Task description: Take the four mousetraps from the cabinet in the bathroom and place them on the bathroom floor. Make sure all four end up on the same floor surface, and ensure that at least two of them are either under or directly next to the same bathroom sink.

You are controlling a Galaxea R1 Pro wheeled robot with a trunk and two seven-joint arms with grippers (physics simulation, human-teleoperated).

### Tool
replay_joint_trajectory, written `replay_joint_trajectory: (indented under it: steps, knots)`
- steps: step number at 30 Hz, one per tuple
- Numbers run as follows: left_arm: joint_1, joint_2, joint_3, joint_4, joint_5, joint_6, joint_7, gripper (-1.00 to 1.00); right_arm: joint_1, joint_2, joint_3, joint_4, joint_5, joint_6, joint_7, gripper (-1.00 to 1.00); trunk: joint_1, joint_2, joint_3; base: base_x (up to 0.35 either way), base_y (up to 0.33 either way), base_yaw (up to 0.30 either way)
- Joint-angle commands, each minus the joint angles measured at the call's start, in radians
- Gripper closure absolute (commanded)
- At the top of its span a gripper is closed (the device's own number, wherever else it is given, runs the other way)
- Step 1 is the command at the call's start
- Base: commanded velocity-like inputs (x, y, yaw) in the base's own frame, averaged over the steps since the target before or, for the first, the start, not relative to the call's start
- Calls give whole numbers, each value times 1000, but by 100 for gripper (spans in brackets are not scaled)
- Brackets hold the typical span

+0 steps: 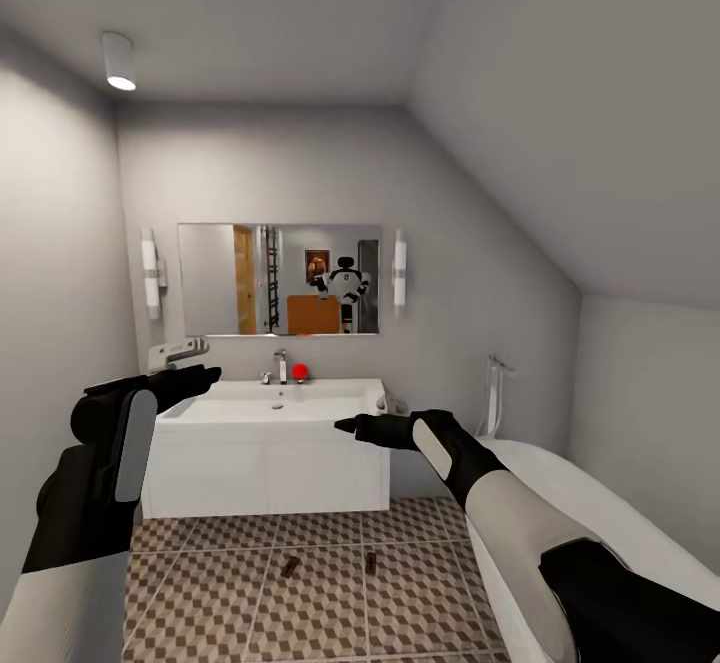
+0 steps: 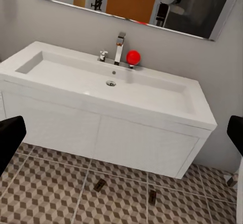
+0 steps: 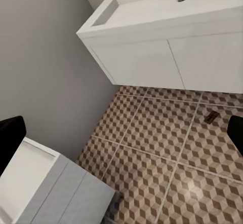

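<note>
Grey-walled bathroom w/ a sloped ceiling on the right. Against the back wall: white sink unit (image 1: 270,433) w/ a chrome tap (image 1: 281,366) and a small red ball (image 1: 299,372) just beside the tap. Mirror (image 1: 279,279) above it, w/ a wall light on each side; the reflection shows the robot and an orange-brown piece of furniture behind it. White bathtub (image 1: 600,533) along the right wall.

Bathroom floor (image 1: 210,603): square tiles w/ brown/beige/white cube pattern, pale grout. Two mousetraps lie flat on it in front of the sink unit, apart from each other: left mousetrap (image 1: 291,567) turned at an angle, right mousetrap (image 1: 371,562) roughly straight. Same pair seen from the left wrist cam at (image 2: 99,185) and (image 2: 152,196), close to the foot of the unit, not touching it. Right wrist cam catches one trap on the tiles near the unit; can't tell which of the two.

Left tool (image 1: 190,363) is raised at about basin height, in front of the sink's left end; its dark fingers sit at the far edges of the left wrist cam, so spread wide, nothing between them. Right tool (image 1: 345,426) is raised in front of the sink's right part; fingers likewise wide apart in its wrist cam, holding nothing. Neither tool touches anything.

Right wrist cam also shows a pale grey boxy unit (image 3: 45,188) near the grey wall, on the tiles.
</note>
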Motion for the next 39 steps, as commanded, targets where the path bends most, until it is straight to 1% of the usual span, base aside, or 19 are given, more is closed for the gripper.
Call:
replay_joint_trajectory:
  steps: [1,8,39]
  knots:
    - [0,0,0,-1,11,4,9,-100,-1,0,1,0,0,3,1,-100,-4,7,3,0,0,0]
    - [-1,0,0,0,11,4,9,-100,-1,0,1,0,0,3,1,-100,-30,56,25,0,0,0]
    - [0,-1,0,0,11,4,9,-100,0,0,1,0,0,3,1,-100,-30,56,25,0,0,0]
